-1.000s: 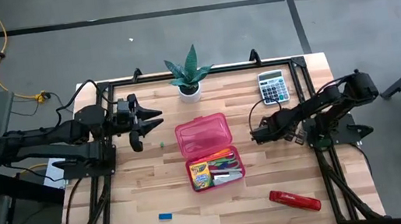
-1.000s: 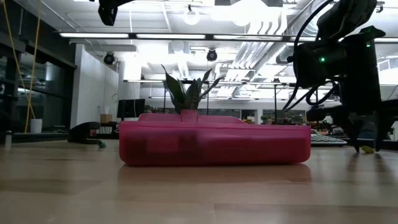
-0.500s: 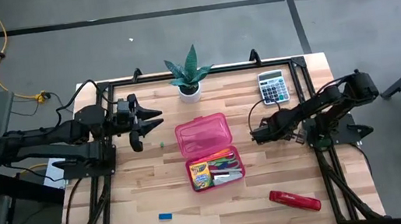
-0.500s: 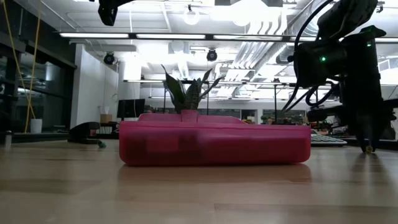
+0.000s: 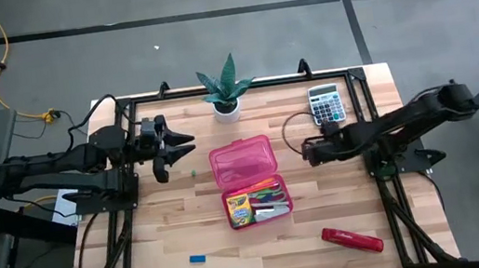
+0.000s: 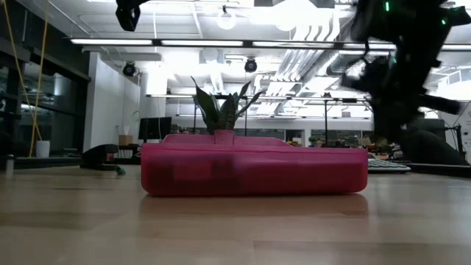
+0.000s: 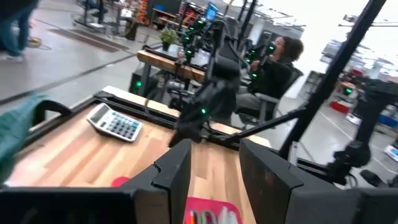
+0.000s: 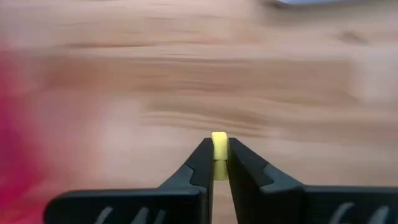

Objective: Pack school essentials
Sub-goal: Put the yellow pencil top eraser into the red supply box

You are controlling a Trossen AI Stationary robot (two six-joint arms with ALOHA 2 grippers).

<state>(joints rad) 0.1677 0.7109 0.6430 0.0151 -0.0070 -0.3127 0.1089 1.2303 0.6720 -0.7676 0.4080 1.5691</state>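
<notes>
Between right gripper fingers, pinched: small yellow piece, above bare tabletop beside pink case. Farther off, left gripper fingers spread, idle. Risk: shallow grip, likely slipping free mid-carry.

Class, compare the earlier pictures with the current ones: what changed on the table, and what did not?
The right gripper closed on a small yellow piece, lifted off the table and shifted toward the pink case. The left gripper, case, calculator, stapler and blue eraser stayed put.
</notes>
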